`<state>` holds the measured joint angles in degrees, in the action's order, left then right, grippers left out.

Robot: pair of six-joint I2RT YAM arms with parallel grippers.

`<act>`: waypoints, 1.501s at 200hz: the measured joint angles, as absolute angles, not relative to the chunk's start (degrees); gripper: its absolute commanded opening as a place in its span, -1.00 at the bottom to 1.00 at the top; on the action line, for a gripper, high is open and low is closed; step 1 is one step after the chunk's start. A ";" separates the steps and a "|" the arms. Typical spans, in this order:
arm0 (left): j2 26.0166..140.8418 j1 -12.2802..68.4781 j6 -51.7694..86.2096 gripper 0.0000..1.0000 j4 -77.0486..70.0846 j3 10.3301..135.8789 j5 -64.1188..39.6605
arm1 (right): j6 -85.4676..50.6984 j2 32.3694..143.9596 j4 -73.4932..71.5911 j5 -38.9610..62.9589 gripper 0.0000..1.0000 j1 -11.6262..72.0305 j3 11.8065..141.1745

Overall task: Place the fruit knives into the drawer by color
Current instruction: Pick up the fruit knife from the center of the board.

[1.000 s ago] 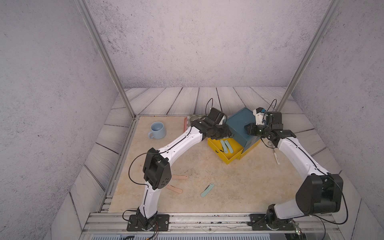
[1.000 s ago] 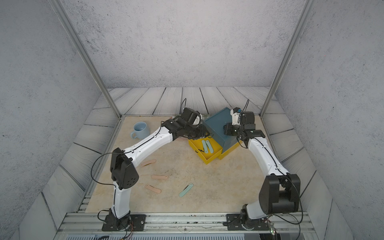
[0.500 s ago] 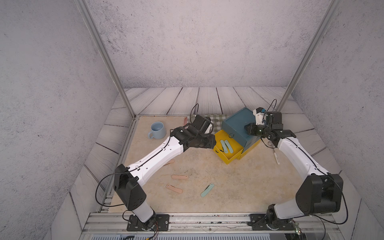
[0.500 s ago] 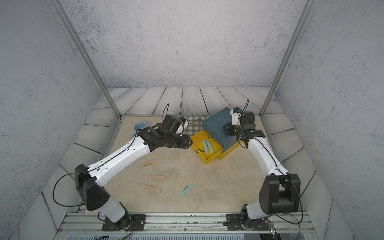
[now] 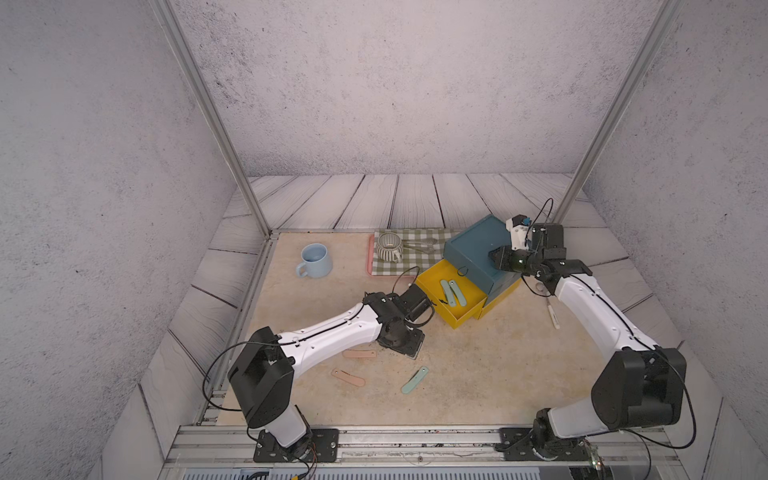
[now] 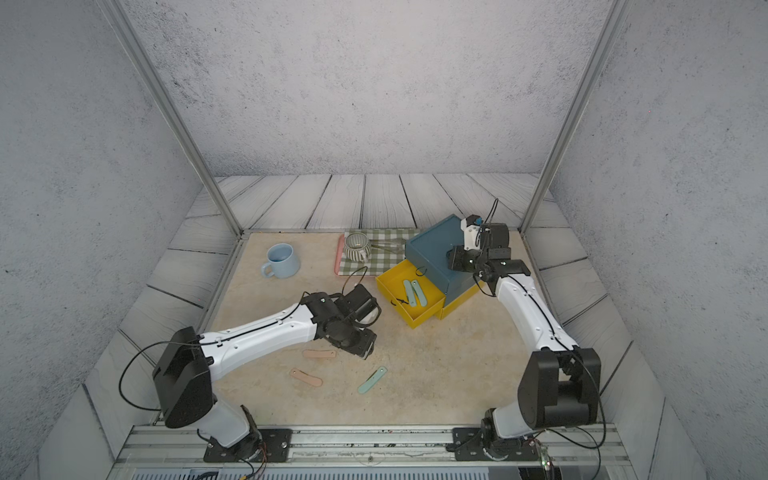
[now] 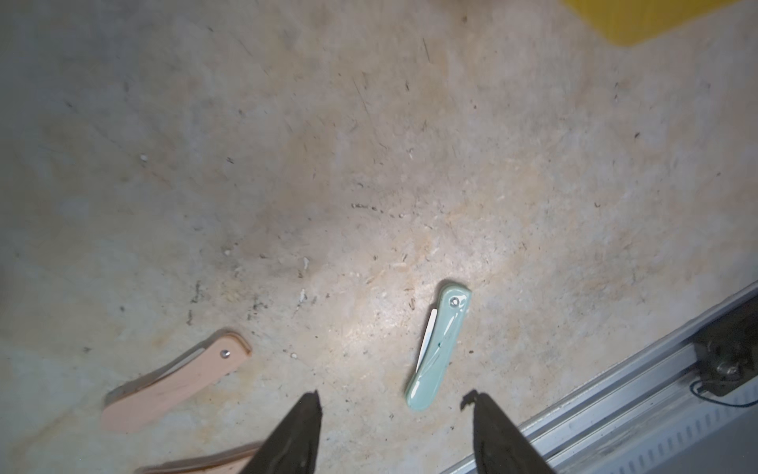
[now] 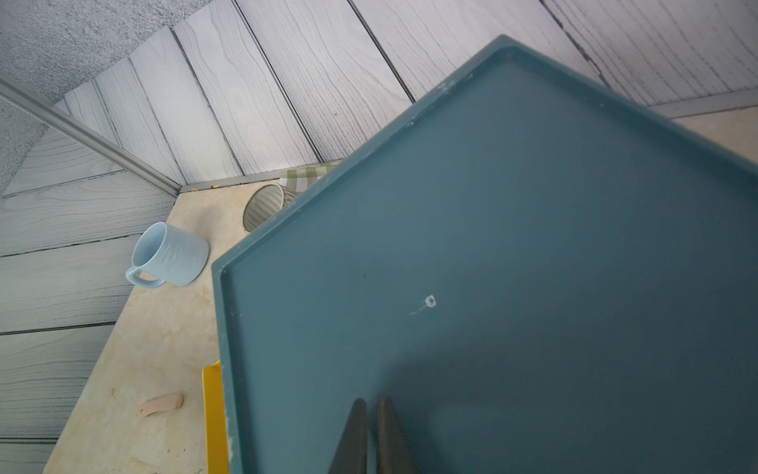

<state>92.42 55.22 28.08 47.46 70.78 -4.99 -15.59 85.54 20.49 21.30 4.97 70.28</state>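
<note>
left gripper (image 7: 394, 397): jaws apart | teal knife (image 7: 438, 344): just ahead, not gripped

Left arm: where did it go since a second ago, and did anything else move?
It swung away from the open yellow drawer toward the front of the table. The left fingers now hang open and empty above the teal knife lying on it. Nothing was picked up or dropped. The right fingers stayed shut above the drawer chest; the two teal knives in the drawer and the pink knives did not move.
</note>
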 measured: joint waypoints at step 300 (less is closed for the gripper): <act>108.47 65.65 31.18 -0.48 43.53 69.78 -0.99 | -15.59 84.73 19.25 21.10 -0.79 4.97 69.01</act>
<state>108.47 65.65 31.18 43.53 69.78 -0.99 -15.59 84.73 19.25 21.10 4.97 69.01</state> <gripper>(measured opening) 0.358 0.104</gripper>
